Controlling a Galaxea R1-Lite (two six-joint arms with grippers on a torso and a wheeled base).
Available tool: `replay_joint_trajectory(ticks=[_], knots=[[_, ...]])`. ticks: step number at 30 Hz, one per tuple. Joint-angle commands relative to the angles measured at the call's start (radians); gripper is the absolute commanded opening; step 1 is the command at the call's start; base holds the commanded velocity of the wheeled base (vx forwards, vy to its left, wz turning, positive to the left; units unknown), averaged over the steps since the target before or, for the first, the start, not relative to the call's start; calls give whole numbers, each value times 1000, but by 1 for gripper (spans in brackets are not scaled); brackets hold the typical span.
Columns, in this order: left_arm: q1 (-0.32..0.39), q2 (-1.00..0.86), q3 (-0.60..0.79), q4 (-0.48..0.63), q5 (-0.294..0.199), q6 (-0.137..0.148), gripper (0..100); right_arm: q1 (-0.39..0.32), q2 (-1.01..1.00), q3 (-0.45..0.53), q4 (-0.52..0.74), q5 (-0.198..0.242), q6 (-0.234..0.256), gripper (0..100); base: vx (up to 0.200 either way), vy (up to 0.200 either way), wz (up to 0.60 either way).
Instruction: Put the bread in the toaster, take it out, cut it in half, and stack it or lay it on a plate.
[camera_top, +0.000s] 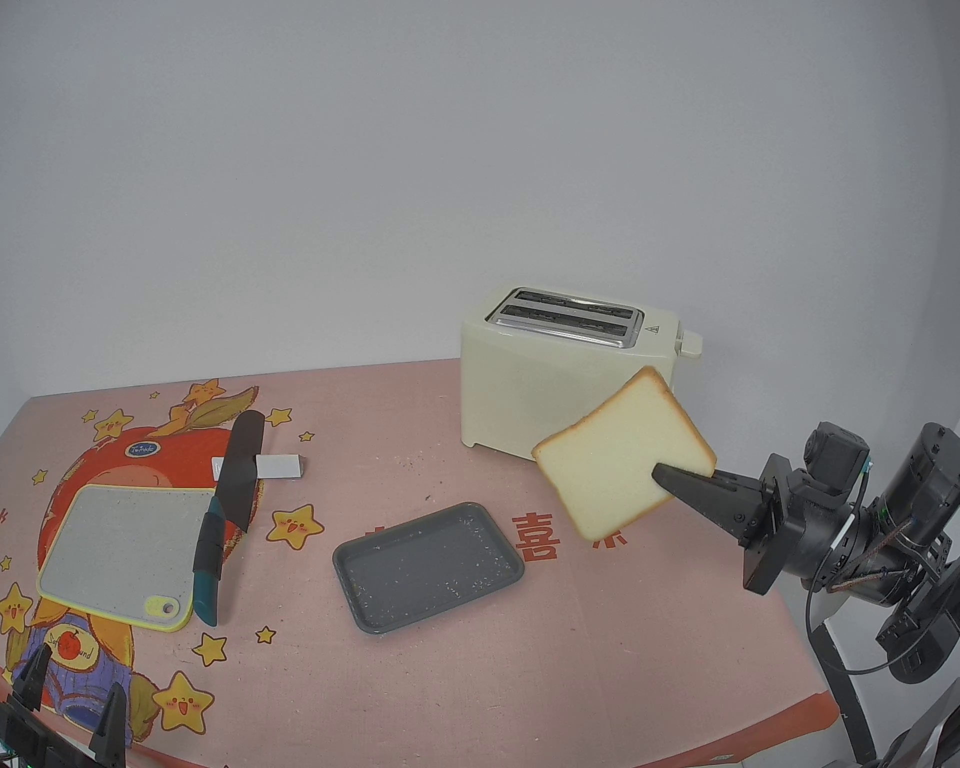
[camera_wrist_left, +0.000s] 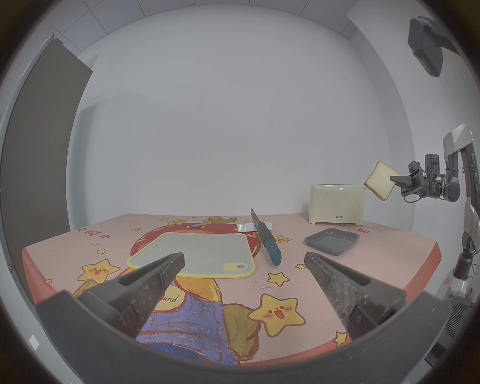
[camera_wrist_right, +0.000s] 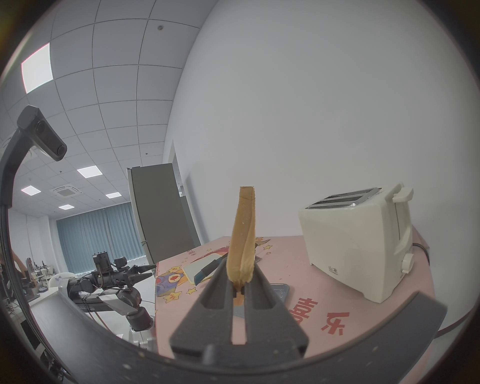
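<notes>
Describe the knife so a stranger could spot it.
On the pink table, find the grey cutting board at the robot's left. The knife lies along the board's edge facing the dark tray. It alone is long and thin, with a black blade and teal handle.

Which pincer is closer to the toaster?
Right. The right pincer holds the bread just in front of the toaster; the left pincer sits open by the table's near left corner.

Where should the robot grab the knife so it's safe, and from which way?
Grab the knife by its teal handle, coming down from above. It lies along the cutting board's right edge, handle nearer the robot, black blade pointing toward the wall. The handle is long and narrow, so close across it. The open left end effector is probably closest.
</notes>
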Motion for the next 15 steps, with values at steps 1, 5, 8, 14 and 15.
replay_joint_trajectory(ticks=[1,5,8,14,15], knots=[[0,1,15,0,0,0,100,-15,-1,-12,15,4,-30,0,0,0,0],[0,1,15,0,0,0,100,-28,-1,-43,94,4,-150,0,0,0,0],[0,1,16,0,0,0,100,-31,0,-103,131,5,-176,0,0,0,0],[0,1,15,0,0,0,100,-36,-7,-242,238,-4,-172,0,0,0,0],[0,1,15,0,0,0,100,-39,-9,-251,265,-4,-172,0,0,0,0]])
